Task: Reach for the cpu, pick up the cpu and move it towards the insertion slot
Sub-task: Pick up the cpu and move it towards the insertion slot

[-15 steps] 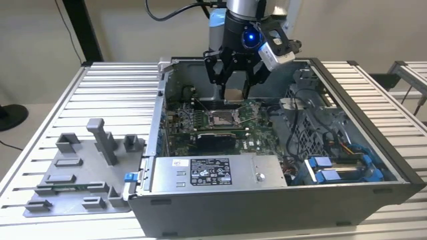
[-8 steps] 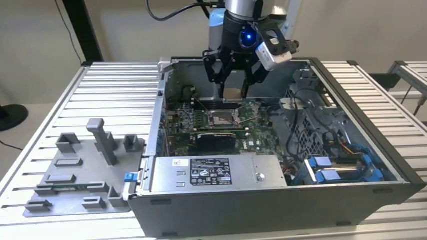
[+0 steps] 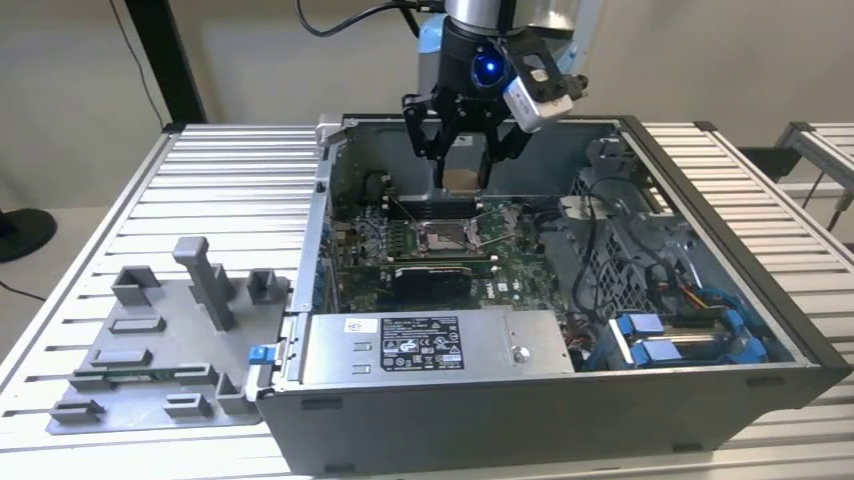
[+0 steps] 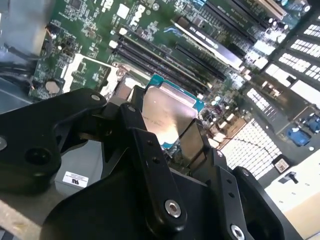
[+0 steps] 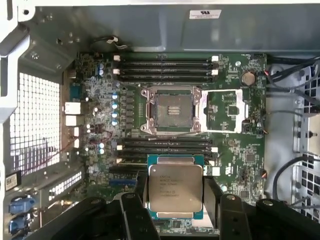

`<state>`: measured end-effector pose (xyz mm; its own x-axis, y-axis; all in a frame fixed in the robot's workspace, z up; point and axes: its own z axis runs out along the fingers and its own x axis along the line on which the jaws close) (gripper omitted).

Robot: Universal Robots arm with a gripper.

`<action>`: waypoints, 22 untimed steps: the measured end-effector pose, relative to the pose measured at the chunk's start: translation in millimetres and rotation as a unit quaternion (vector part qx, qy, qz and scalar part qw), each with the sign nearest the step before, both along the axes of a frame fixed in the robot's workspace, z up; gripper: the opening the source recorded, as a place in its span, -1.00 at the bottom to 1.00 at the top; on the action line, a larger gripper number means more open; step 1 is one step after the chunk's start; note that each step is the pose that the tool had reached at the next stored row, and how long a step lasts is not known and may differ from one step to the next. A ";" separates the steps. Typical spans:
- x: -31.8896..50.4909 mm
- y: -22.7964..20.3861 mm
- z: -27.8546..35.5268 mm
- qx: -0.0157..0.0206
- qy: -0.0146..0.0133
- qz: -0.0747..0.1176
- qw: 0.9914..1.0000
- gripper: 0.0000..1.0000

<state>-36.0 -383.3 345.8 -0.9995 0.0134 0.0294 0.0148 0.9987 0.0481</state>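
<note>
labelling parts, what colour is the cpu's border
Teal-green, around the silver face of the cpu; clearest in the first wrist view.

exterior view: high, angled down, whole computer case (image 3: 561, 330) | both wrist views: close, facing its motherboard (image 5: 235, 150)

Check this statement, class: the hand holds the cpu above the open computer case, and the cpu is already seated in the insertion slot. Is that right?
Not quite. The hand does hold the cpu above the open computer case, but the cpu is not seated. In the first wrist view the insertion slot lies empty, away from the cpu, its dark centre uncovered.
</note>
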 end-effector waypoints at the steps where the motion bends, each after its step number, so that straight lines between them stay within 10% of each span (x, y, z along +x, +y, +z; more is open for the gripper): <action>1: 0.0 2.7 -0.1 0.000 0.000 0.000 1.000 -1.00; 8: 0.0 19.1 0.0 0.000 -0.002 0.000 1.000 -1.00; 22: 0.1 29.8 6.5 0.000 -0.010 0.000 1.000 -1.00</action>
